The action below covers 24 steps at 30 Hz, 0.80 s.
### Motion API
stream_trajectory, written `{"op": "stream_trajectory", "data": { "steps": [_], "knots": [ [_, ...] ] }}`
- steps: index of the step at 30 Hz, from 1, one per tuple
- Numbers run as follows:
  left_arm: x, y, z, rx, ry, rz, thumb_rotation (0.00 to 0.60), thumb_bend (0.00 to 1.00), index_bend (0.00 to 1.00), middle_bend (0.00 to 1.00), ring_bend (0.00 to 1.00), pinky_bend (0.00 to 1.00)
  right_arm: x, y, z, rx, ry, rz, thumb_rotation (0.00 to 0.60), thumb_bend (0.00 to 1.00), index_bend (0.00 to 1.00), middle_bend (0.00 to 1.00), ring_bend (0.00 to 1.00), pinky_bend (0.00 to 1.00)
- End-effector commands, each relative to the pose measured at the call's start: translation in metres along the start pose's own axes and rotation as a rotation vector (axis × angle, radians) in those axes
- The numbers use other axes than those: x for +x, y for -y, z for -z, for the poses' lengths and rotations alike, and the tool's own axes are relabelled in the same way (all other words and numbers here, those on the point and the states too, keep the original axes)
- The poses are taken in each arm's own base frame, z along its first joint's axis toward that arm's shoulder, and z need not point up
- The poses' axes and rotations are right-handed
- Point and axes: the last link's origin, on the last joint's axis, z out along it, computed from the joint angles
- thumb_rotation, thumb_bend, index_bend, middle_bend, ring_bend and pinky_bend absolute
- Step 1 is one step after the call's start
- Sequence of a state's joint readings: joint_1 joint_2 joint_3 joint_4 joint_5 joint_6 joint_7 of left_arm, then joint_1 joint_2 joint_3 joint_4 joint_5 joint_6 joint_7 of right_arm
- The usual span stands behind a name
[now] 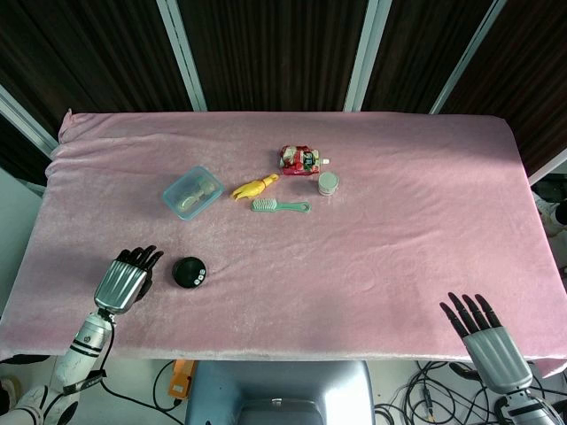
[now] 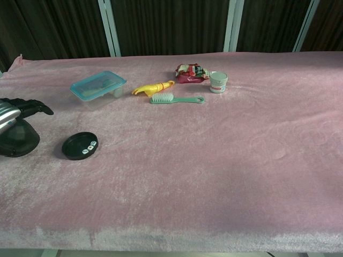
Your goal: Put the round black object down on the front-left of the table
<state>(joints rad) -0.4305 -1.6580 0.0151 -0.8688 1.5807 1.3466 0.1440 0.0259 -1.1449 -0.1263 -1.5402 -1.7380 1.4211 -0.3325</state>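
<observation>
The round black object [image 1: 190, 273] lies flat on the pink cloth at the table's front-left, also seen as a low disc with small white marks [image 2: 80, 145]. My left hand [image 1: 125, 279] hovers just to its left, apart from it, holding a black pot; only its edge shows in the chest view [image 2: 16, 126]. My right hand [image 1: 483, 334] is off the table's front-right corner, fingers spread, holding nothing.
A clear blue-lidded box [image 1: 192, 191], a yellow toy [image 1: 253, 188], a green brush [image 1: 278, 206], a red pouch [image 1: 299, 160] and a small white jar [image 1: 329, 183] sit toward the back middle. The table's front edge [image 1: 266, 354] runs well below the disc.
</observation>
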Motion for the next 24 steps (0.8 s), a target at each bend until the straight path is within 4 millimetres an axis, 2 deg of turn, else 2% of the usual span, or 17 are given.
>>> {"op": "stream_trajectory", "data": {
  "steps": [1,7,12,17,20,24],
  "knots": [
    [-0.003,0.000,0.001,0.001,0.014,-0.008,0.600,0.33,0.18,0.10,0.12,0.35,0.000,0.000,0.000,0.000,-0.001,-0.001,0.600,0.10,0.00,0.00,0.00,0.11],
    [-0.009,-0.001,0.003,0.010,0.047,-0.005,0.600,0.33,0.15,0.03,0.03,0.27,0.000,0.000,0.000,0.000,0.000,0.000,0.600,0.10,0.00,0.00,0.00,0.11],
    [-0.002,-0.002,0.009,0.012,0.031,0.043,0.600,0.32,0.12,0.00,0.00,0.24,0.000,0.000,0.000,-0.001,-0.002,-0.001,0.600,0.10,0.00,0.00,0.00,0.11],
    [0.027,-0.004,0.028,0.008,-0.071,0.151,0.600,0.32,0.12,0.00,0.00,0.24,0.000,0.000,0.001,-0.002,-0.005,-0.005,0.600,0.10,0.00,0.00,0.00,0.11],
    [0.052,0.000,0.052,0.005,-0.115,0.189,0.600,0.31,0.17,0.00,0.04,0.24,0.001,0.000,0.001,-0.005,-0.011,-0.008,0.600,0.10,0.00,0.00,0.00,0.11],
    [0.071,0.008,0.084,0.023,-0.072,0.257,0.600,0.32,0.23,0.01,0.05,0.24,0.001,-0.001,0.001,-0.009,-0.019,-0.013,0.600,0.10,0.00,0.00,0.00,0.11]
  ]
}}
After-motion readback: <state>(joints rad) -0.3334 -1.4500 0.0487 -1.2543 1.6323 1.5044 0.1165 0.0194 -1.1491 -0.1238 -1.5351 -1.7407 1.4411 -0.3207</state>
